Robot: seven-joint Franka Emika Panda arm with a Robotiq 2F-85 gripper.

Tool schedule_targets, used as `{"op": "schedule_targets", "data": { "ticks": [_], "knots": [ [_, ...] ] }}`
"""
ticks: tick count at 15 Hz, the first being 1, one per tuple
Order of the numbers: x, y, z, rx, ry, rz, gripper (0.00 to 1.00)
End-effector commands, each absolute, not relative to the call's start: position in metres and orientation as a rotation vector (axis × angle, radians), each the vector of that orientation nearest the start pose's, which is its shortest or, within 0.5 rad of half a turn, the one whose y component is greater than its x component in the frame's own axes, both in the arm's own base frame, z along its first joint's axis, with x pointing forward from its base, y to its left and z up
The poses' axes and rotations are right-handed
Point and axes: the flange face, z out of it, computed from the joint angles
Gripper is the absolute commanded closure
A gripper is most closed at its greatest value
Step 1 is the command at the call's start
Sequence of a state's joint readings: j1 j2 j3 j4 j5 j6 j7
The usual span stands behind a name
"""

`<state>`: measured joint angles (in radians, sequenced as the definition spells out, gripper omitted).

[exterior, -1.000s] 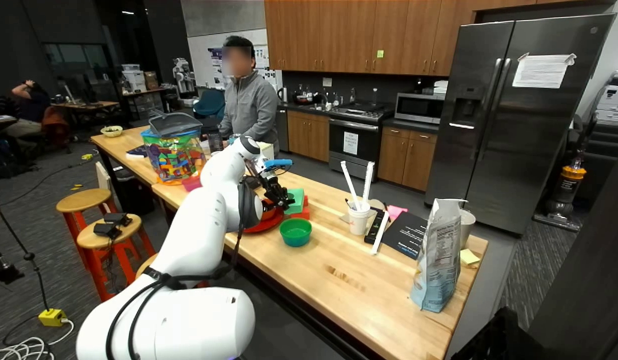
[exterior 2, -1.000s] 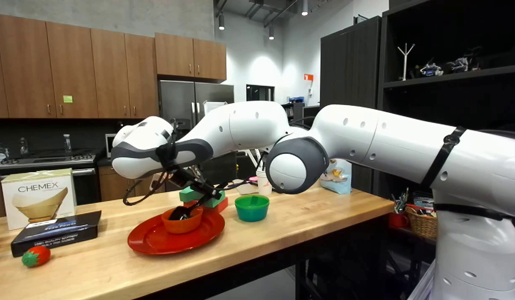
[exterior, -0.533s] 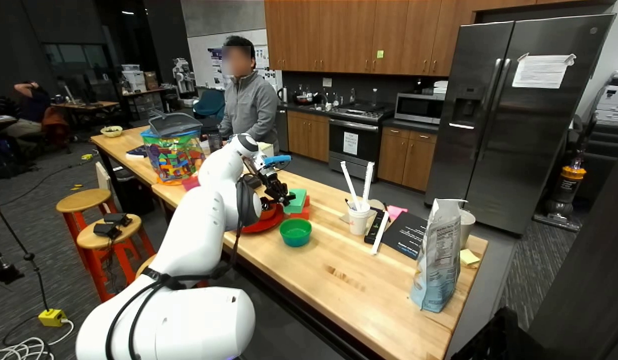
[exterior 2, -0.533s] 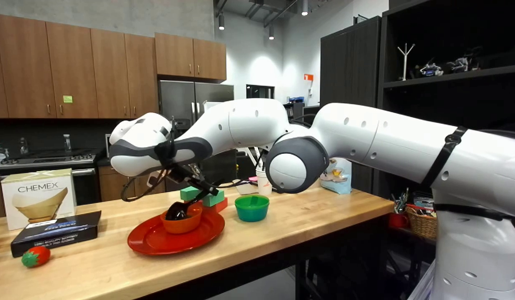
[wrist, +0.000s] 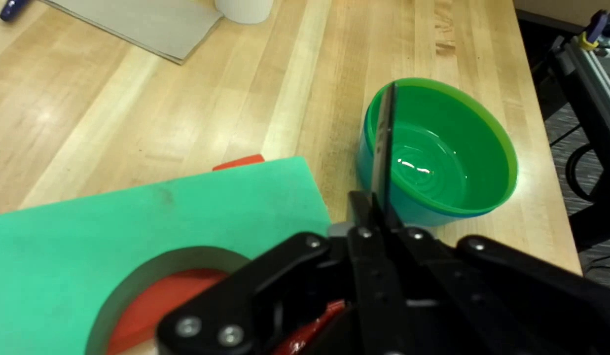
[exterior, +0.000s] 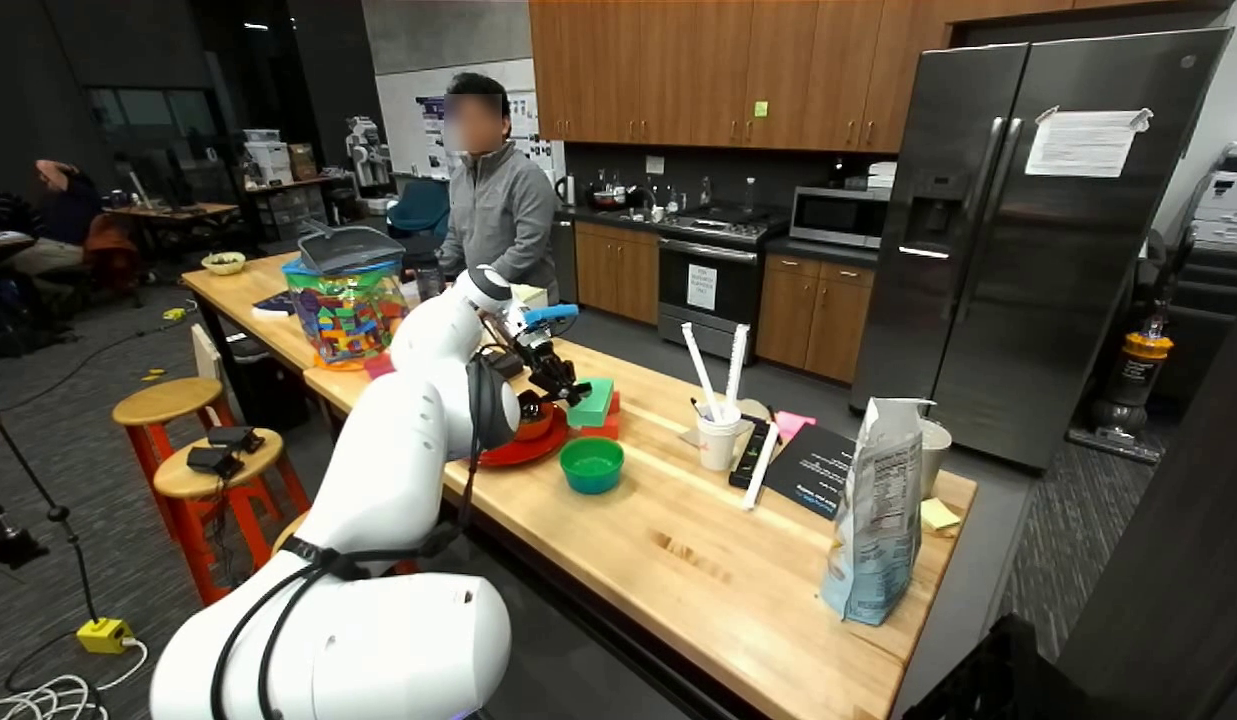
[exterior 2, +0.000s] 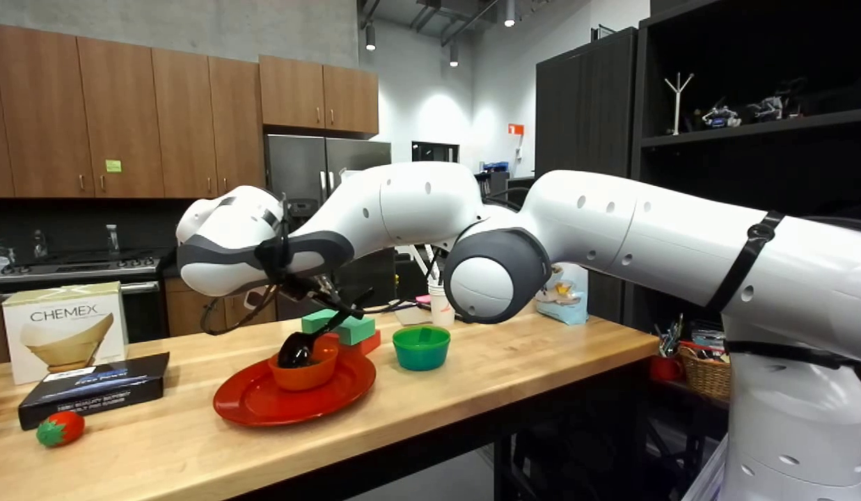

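Note:
My gripper (wrist: 369, 204) is shut on the handle of a black ladle (wrist: 385, 143). In an exterior view, the gripper (exterior 2: 350, 311) is above the blocks, and the ladle's head (exterior 2: 296, 350) is at the orange bowl (exterior 2: 301, 378); whether it touches the bowl I cannot tell. The bowl stands on a red oval plate (exterior 2: 249, 402). Green blocks (exterior 2: 357, 330) on red blocks (exterior 2: 372, 342) lie behind the plate; a green block (wrist: 226, 197) is close beside the gripper in the wrist view. A green bowl (wrist: 433, 148) with a bluish outside stands just beyond the fingertips.
A Chemex box (exterior 2: 68, 334), a black box (exterior 2: 96, 386) and a toy strawberry (exterior 2: 60, 427) lie along the table. A white cup with straws (exterior: 717, 440), a dark booklet (exterior: 813, 468) and an upright bag (exterior: 875, 510) stand farther along. A person (exterior: 503, 200) stands behind the table.
The arm has risen a little and drifted away from the green bowl. The ladle has risen slightly and tilted, its handle end now sticking up past the fingers. Bowls, plate and blocks have not moved.

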<state>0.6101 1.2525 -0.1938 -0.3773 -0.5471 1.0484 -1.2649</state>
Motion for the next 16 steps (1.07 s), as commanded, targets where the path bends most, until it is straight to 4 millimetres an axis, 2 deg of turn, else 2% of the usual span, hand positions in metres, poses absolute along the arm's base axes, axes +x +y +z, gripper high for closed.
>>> {"op": "schedule_targets", "data": {
  "ticks": [1,6,13,16],
  "knots": [
    [0.661,0.313,0.320,1.672,1.732,-1.056,0.99],
    [0.662,0.306,0.319,1.660,1.692,-1.092,0.99],
    [0.664,0.305,0.336,1.638,1.585,-1.068,0.99],
    [0.664,0.302,0.336,1.632,1.560,-1.084,0.99]
  ]
}}
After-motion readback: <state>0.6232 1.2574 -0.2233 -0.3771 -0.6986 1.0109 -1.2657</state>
